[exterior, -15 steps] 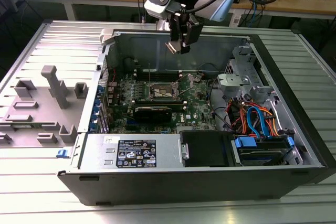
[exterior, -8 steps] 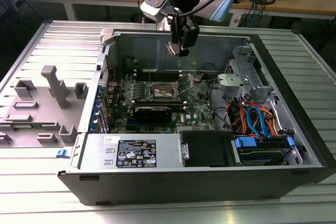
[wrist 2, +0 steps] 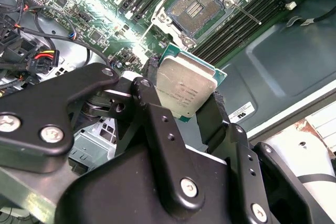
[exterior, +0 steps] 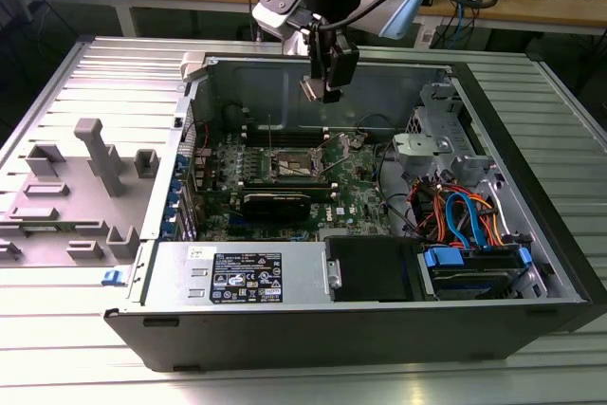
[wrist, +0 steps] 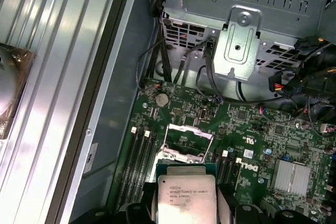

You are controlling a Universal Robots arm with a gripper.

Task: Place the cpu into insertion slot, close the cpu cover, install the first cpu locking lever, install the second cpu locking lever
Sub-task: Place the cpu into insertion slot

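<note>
Black fingers (wrist 2: 152,103) of the gripper (wrist 2: 184,100) are clenched on the cpu (wrist 2: 186,90), pinching two opposite edges, and the chip's dull silver top faces the camera in both wrist views. The chip hangs in the air above the green motherboard (wrist 2: 100,19), well apart from the insertion slot (wrist 2: 193,8), whose dark centre lies bare. In the first wrist view the cpu cover (wrist: 190,131) stands raised at the socket. A thin metal lever (wrist 2: 245,13) slants just beside the slot. In the exterior view the gripper hovers over the open computer case (exterior: 531,310), which lies on a ribbed metal table (exterior: 85,73). A grey plastic holder (exterior: 95,154) sits on the exterior view's left.
</note>
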